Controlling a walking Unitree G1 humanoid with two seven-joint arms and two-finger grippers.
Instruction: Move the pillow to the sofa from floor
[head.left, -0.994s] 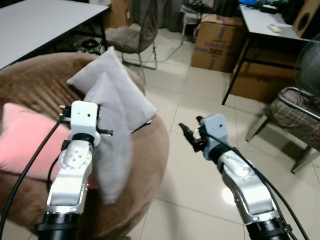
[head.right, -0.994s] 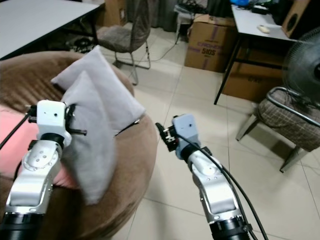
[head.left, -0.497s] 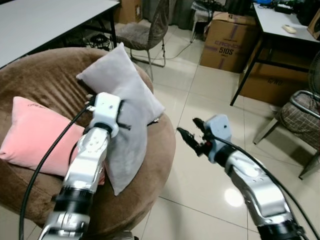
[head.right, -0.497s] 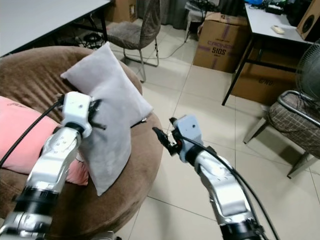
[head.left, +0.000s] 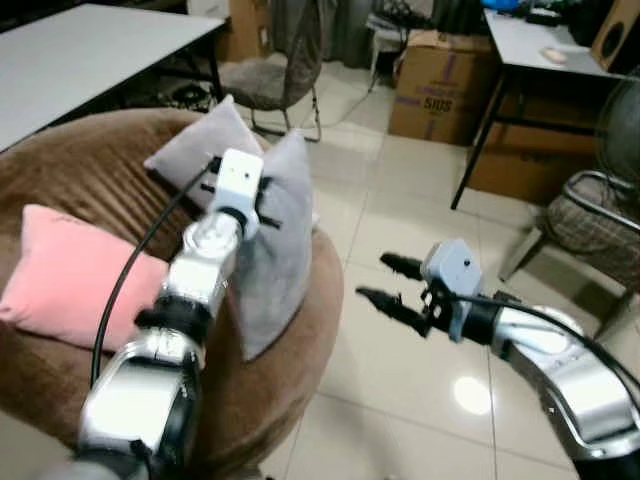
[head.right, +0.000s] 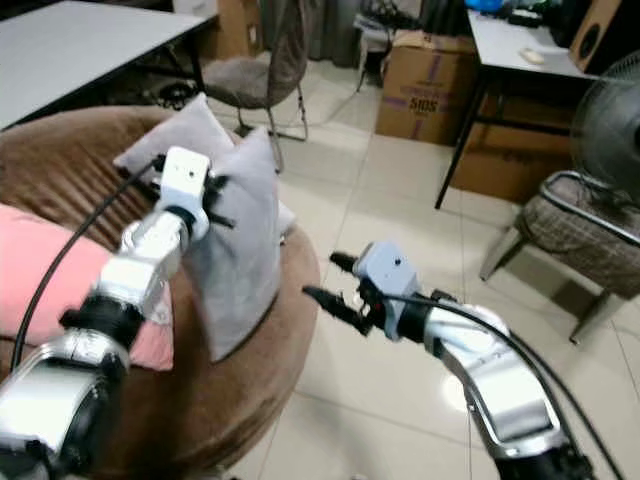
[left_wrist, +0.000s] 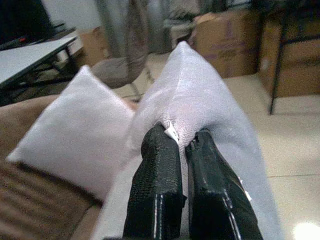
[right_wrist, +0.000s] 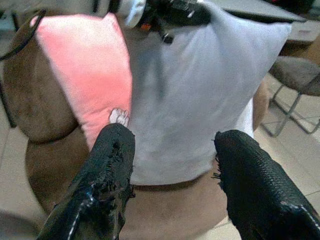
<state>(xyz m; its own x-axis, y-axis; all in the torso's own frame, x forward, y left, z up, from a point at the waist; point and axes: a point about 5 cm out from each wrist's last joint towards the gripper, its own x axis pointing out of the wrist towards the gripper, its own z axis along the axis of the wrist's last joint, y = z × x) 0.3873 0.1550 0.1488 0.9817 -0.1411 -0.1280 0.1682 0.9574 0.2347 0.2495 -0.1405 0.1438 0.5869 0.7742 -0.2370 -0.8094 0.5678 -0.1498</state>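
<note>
While your left gripper (left_wrist: 181, 142) pinches the edge of the soft grey square pillow (head.left: 275, 235), that pillow hangs upright over the round brown sofa (head.left: 310, 300), its lower corner drooping toward the seat's front edge. You can see in the left wrist view that the jaws are closed tight on a fold of the grey fabric, a small white tag showing between the two black fingers (left_wrist: 157, 175).

Behind the held pillow, a second grey cushion (head.left: 195, 155) leans on the sofa's back. A pink rectangular cushion (head.left: 65, 275) lies on the seat to the robot's left, just beside the left arm.

Your right gripper (head.left: 385, 283) hovers over the pale tiled floor (head.left: 400, 360), near the sofa's right edge and apart from the pillow. Its jaws stand wide open and hold nothing; the right wrist view looks between the spread fingers (right_wrist: 107, 175) at the grey pillow and pink cushion.

Further back you have a white counter (head.left: 90, 50) at the robot's left, a grey chair (head.left: 275, 75), brown cardboard boxes (head.left: 435, 90), and a dark-legged desk (head.left: 530, 45) to the right. A checked-seat chair (head.left: 590, 225) stands at the far right.
</note>
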